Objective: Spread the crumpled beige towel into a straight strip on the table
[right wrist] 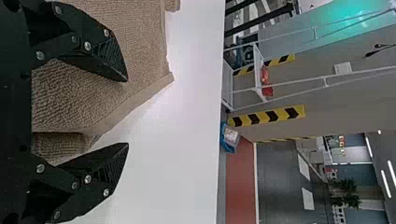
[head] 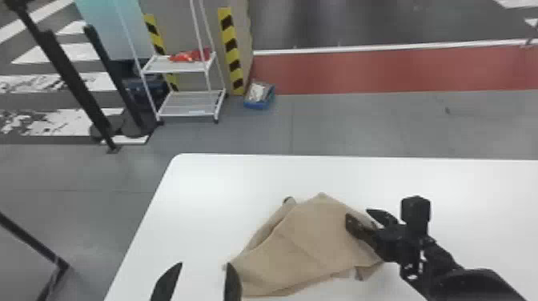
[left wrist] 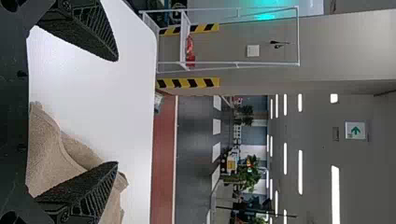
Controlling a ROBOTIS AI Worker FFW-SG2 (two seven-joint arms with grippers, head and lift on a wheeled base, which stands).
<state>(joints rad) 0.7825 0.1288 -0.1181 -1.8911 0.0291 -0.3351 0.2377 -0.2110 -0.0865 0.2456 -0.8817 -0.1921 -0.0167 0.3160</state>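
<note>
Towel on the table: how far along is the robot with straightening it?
Probably early on. The towel already lies fairly flat across its middle. Nothing is gripped: the left gripper is open by the towel's left corner, the right gripper open over its right side. Left to do: open the folds along its far left edge and near right corner, and shape a straight strip.

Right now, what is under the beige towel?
The white table, which shows beyond the towel's edges. Whether anything else lies beneath cannot be seen; the cloth covers it.
</note>
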